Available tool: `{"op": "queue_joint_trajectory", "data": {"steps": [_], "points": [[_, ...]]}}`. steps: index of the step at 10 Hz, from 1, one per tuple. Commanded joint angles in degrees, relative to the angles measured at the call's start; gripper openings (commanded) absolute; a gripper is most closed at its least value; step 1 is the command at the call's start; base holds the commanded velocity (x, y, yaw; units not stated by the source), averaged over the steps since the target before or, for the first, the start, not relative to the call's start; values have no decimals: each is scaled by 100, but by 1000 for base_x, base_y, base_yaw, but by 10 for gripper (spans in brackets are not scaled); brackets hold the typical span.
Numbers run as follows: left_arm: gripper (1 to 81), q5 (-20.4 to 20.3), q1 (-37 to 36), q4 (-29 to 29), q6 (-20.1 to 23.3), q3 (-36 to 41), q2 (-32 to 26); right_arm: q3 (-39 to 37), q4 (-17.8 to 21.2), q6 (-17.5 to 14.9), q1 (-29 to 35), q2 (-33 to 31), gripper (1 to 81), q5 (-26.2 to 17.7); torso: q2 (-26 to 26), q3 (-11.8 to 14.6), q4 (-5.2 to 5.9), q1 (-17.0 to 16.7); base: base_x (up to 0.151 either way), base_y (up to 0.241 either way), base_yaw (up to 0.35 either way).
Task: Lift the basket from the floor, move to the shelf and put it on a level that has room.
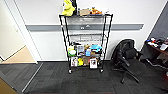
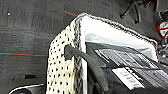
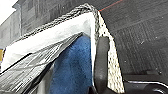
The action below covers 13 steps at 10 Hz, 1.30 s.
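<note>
Hanging between the two wrists above the dark carpet, the basket [image 2: 62,75] looks light but soft-walled; each gripper, left [image 2: 75,53] and right [image 3: 101,62], clamps an end wall at the rim, the stiffest hold.

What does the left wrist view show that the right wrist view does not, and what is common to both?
Left wrist view alone: the legs of an office chair on the carpet, and a white label on the dark flat item inside the basket. Right wrist view alone: something blue inside the basket, and a pale wall at the floor's edge. Both share the basket with its whitish lining, dark contents, a dark finger over the rim, and dark carpet.
</note>
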Motion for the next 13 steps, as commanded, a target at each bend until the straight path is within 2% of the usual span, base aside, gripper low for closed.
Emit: {"op": "queue_joint_trajectory", "data": {"steps": [1,3,5,6,8,9,10,13], "points": [[10,155,-410,16,65,744,-452,433,136,35,460,-237,10,-163,0,0,0,0,0,0,0],[10,76,-383,7,73,1070,-743,881,136,35,372,-588,10,-111,0,0,0,0,0,0,0],[10,76,-383,16,73,1175,-779,1215,136,70,354,-835,10,21,0,0,0,0,0,0,0],[10,76,-383,8,73,1237,-779,1259,136,79,354,-853,10,21,0,313,0,0,0,0,0],[10,76,-383,16,73,1281,-779,1243,136,70,345,-818,10,21,2,504,0,0,0,0,0],[10,76,-383,16,82,1281,-770,1225,128,61,345,-800,10,30,2,507,0,0,0,0,0],[10,76,-383,16,82,1281,-761,1207,136,61,354,-765,10,39,2,347,0,-2,0,0,0],[10,76,-384,25,91,1368,-769,1172,128,43,381,-607,10,48,-2,433,0,-13,0,0,0]]}}
